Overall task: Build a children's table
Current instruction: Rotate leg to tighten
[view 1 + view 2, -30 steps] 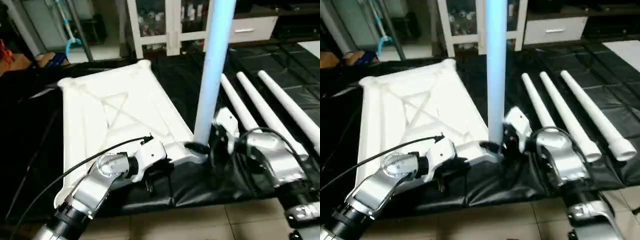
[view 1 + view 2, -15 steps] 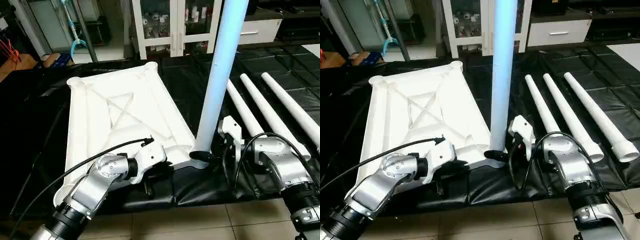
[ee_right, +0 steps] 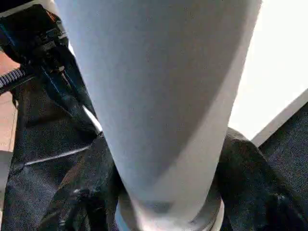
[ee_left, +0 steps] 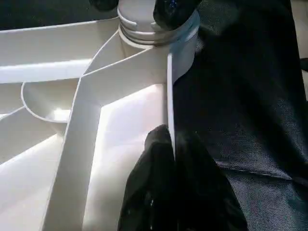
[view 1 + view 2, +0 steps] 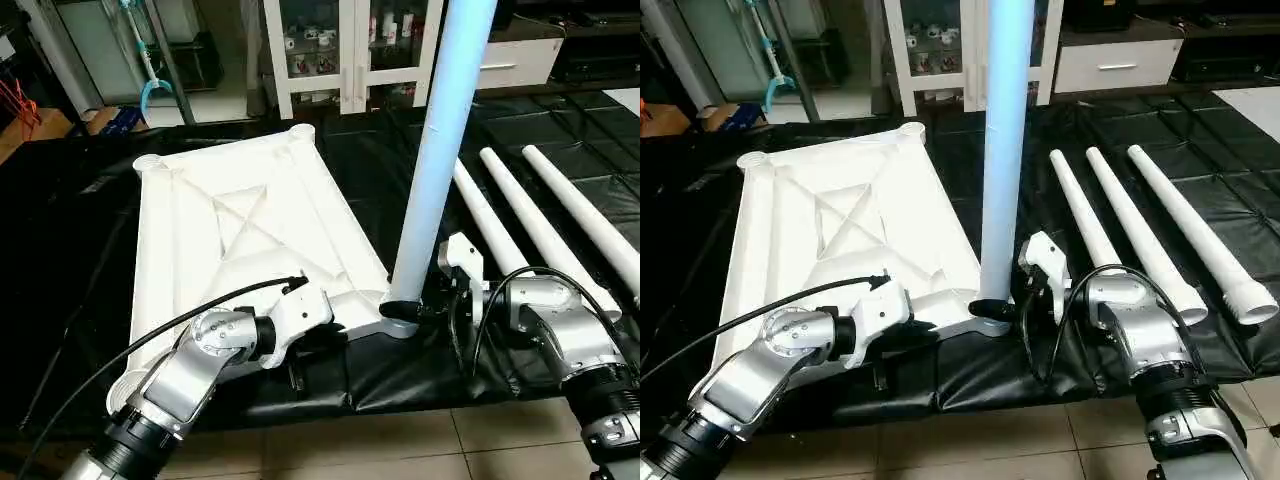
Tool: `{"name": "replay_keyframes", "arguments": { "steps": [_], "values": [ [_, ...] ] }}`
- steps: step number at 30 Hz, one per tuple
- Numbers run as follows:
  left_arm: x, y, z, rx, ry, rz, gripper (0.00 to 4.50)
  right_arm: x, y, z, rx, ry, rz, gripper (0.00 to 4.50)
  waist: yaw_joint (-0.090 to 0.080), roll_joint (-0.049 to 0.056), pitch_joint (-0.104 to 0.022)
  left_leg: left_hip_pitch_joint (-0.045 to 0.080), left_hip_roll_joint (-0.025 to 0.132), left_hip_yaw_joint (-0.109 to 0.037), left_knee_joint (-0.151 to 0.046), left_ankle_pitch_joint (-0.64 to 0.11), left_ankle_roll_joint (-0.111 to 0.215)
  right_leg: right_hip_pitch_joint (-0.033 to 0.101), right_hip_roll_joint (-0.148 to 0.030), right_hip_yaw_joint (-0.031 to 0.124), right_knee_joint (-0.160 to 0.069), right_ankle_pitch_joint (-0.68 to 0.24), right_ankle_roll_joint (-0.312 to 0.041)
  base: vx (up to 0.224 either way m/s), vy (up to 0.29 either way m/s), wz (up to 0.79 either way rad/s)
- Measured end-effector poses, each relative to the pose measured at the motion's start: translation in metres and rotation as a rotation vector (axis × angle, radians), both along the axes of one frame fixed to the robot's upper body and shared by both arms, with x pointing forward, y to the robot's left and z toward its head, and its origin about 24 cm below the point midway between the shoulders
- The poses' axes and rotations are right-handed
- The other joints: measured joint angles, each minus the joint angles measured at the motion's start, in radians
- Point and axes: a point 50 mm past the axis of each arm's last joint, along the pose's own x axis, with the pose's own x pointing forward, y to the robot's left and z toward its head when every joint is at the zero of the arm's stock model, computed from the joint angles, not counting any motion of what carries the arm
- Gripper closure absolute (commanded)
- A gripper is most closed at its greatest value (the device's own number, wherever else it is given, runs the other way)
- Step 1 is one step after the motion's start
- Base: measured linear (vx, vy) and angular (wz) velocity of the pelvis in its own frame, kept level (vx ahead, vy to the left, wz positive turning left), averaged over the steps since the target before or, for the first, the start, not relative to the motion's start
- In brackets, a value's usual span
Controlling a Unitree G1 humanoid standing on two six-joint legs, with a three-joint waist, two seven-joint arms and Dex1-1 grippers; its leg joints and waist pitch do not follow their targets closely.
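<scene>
The white tabletop (image 5: 240, 220) lies underside up on a black mat, its ribs showing. One white leg (image 5: 440, 150) stands upright in the near right corner socket (image 4: 154, 29). My right gripper (image 5: 405, 312) is at the foot of that leg, with a black finger (image 3: 82, 192) pressed against each side of it. My left gripper (image 4: 172, 144) is shut on the tabletop's thin rim close to that socket. Three more legs (image 5: 1120, 235) lie side by side on the mat to the right.
The black mat (image 5: 380, 170) ends at tiled floor (image 5: 400, 450) just in front of me. A white glass-door cabinet (image 5: 330, 50) stands behind the mat. A black cable (image 5: 150, 335) arcs over my left forearm. The lying legs run close beside my right arm.
My right gripper's fingers have drawn in around the foot of the upright leg. The left gripper has kept its hold on the rim. The camera rose slightly early on.
</scene>
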Motion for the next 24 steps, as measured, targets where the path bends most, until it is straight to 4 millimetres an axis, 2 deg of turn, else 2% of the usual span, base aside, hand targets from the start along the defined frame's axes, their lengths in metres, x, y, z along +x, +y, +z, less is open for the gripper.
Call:
{"name": "replay_keyframes", "arguments": {
  "steps": [5, 7, 11, 13, 16, 18, 21, 24],
  "values": [
    [0.0, 0.001, 0.0, 0.001, 0.004, 0.004, 4.5, 0.0, 0.002, 0.0, 0.001, -0.002, -0.006, 2.15, -0.001, 0.0, 0.0, 0.001, 0.0, 0.0, 0.0, 0.0, 0.0, 0.0, 0.0, 0.0, 0.0, 0.0, 0.0, 0.0, 0.0, 0.0],
    [0.001, 0.003, 0.0, 0.008, 0.007, 0.014, 4.5, 0.002, 0.007, -0.003, 0.009, -0.012, -0.027, 2.15, -0.007, -0.002, -0.001, 0.002, 0.001, 0.0, 0.0, 0.0, 0.0, 0.0, 0.0, 0.0, 0.001, 0.0, 0.0, 0.0, 0.0, 0.0],
    [0.006, 0.006, 0.0, 0.011, 0.007, 0.061, 4.5, 0.007, 0.019, -0.01, 0.036, -0.047, -0.131, 2.16, -0.029, -0.002, -0.002, 0.006, 0.001, 0.0, -0.001, 0.0, -0.001, 0.0, 0.0, -0.001, 0.001, 0.0, 0.001, 0.0, 0.0, 0.0],
    [0.01, 0.005, -0.002, -0.006, 0.012, 0.106, 4.5, 0.012, 0.029, -0.011, 0.051, -0.08, -0.216, 2.2, -0.046, -0.002, -0.002, 0.007, 0.002, 0.0, 0.0, -0.001, -0.001, 0.0, 0.0, -0.001, 0.0, -0.002, 0.003, 0.0, 0.0, 0.0],
    [0.015, 0.002, -0.004, -0.021, 0.019, 0.155, 4.5, 0.015, 0.04, -0.014, 0.06, -0.094, -0.304, 2.36, -0.061, -0.002, -0.001, 0.007, 0.002, -0.001, 0.0, -0.001, -0.001, 0.0, 0.0, -0.001, -0.001, -0.005, 0.008, 0.0, 0.0, 0.0],
    [0.022, -0.004, -0.005, -0.03, 0.021, 0.199, 4.5, 0.019, 0.048, -0.016, 0.064, -0.106, -0.416, 2.4, -0.071, -0.002, -0.001, 0.007, 0.001, -0.001, -0.001, -0.001, -0.001, -0.001, 0.0, -0.001, -0.002, -0.005, 0.009, 0.0, 0.0, 0.0],
    [0.03, -0.013, -0.007, -0.055, 0.017, 0.286, 4.5, 0.024, 0.052, -0.019, 0.049, -0.123, -0.556, 2.43, -0.077, -0.003, -0.001, 0.007, 0.001, -0.002, 0.0, -0.001, -0.001, -0.001, 0.0, -0.002, -0.004, -0.007, 0.01, 0.0, 0.0, 0.0],
    [0.043, -0.038, -0.008, -0.092, 0.022, 0.434, 4.5, 0.036, 0.06, -0.017, 0.005, -0.162, -0.77, 2.47, -0.081, 0.004, 0.003, 0.007, -0.001, -0.004, -0.002, -0.001, -0.001, -0.004, -0.002, -0.006, -0.012, -0.012, 0.02, -0.049, 0.01, 0.02]
  ]
}}
